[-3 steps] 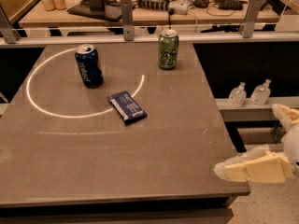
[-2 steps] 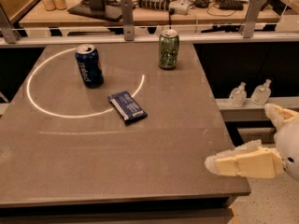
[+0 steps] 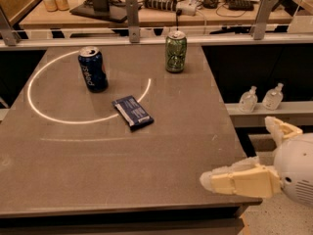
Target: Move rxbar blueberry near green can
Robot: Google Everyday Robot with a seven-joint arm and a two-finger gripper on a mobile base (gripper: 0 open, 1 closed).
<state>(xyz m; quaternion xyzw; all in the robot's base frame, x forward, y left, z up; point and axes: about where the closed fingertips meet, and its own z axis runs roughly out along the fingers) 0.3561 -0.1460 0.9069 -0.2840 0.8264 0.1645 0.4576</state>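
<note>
The end effector (image 3: 211, 181) sits at the lower right of the frame, over the tabletop's (image 3: 98, 170) corner; it is open. The rxbar blueberry (image 3: 132, 112) lies flat mid-frame, well apart from it, and the green can (image 3: 175, 51) stands upright further up and to the right.

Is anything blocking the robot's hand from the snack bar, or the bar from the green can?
Nothing visible: bare grey tabletop separates the gripper, at the near right corner, from the flat navy-wrapped bar, and it from the green metal can.
</note>
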